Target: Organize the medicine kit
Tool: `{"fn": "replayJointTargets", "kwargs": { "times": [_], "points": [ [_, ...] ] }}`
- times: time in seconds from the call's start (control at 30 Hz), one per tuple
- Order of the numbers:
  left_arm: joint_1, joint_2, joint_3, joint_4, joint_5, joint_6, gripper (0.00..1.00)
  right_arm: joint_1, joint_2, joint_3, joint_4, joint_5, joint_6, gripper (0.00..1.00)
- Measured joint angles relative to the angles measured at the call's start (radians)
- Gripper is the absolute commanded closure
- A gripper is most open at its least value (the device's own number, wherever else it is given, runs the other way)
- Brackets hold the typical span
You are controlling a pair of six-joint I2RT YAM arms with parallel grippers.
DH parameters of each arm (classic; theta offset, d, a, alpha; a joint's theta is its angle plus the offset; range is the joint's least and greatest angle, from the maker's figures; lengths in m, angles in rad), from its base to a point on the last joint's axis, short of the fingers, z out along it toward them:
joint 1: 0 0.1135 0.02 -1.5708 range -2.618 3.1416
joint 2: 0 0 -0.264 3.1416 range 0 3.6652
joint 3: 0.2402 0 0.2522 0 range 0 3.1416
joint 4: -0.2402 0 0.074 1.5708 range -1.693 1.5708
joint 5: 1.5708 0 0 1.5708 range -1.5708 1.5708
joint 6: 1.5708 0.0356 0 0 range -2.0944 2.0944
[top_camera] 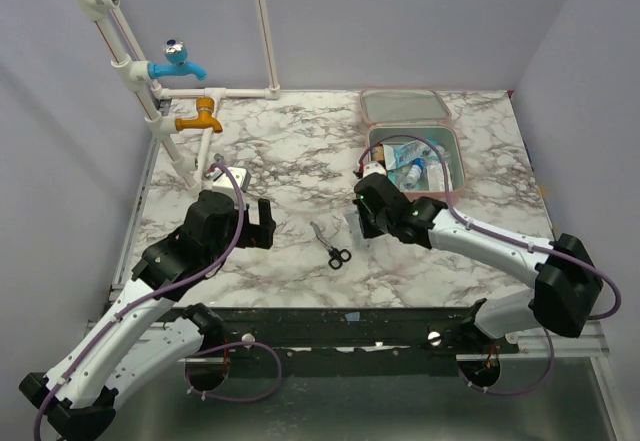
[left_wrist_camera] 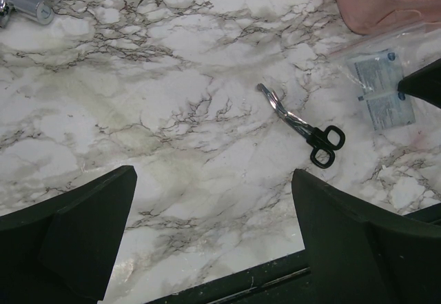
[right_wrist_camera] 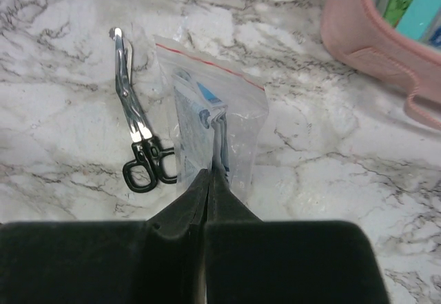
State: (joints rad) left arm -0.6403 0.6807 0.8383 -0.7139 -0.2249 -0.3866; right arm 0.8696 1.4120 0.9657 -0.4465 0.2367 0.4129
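Right gripper (right_wrist_camera: 209, 180) first: the jaws are pinched fully together, and they've got hold of a clear zip bag (right_wrist_camera: 213, 118) by its near edge. The bag has a red seal line across the far end and some folded white and blue packets inside. I can't tell from the wrist view whether it's lifted or lying flat on the marble.

Just to the left of the bag in that view are the scissors (right_wrist_camera: 134, 132), with silver blades and black handles. They're lying flat with the handles towards the gripper, close beside the bag. They might be touching at the handles, hard to say.

Off to the upper right of the bag is the medicine kit (right_wrist_camera: 365, 35), the pink plastic box. From the overhead camera the medicine kit (top_camera: 458, 166) sits at the back of the table (top_camera: 290, 151), just right of centre. It's open, with the lid folded back away from the arms so the grey inside shows. There's a jumble of blue and white items in the base. The right gripper (top_camera: 358, 216) is just in front of it on the near left side, and the scissors (top_camera: 332, 246) are a bit nearer the bases.

Left gripper (left_wrist_camera: 212, 176) has its jaws spread wide with nothing between them, hanging over bare marble. Its camera sees the scissors (left_wrist_camera: 303, 126), the zip bag (left_wrist_camera: 382, 90) and a corner of the medicine kit (left_wrist_camera: 379, 4).

At the far left, white pipes carry a blue tap (top_camera: 180, 61) and an orange tap (top_camera: 200, 116).
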Motion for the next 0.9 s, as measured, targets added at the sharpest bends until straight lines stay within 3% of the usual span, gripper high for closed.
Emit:
{"fn": "replayJointTargets", "kwargs": {
  "times": [0.5,0.9],
  "points": [
    [0.0,-0.001,0.0,0.0,0.0,0.0,0.01,-0.04,-0.018,0.197,-0.076,0.233,0.013,0.99],
    [0.0,-0.001,0.0,0.0,0.0,0.0,0.02,-0.285,0.018,0.29,-0.071,0.211,-0.014,0.99]
  ]
}}
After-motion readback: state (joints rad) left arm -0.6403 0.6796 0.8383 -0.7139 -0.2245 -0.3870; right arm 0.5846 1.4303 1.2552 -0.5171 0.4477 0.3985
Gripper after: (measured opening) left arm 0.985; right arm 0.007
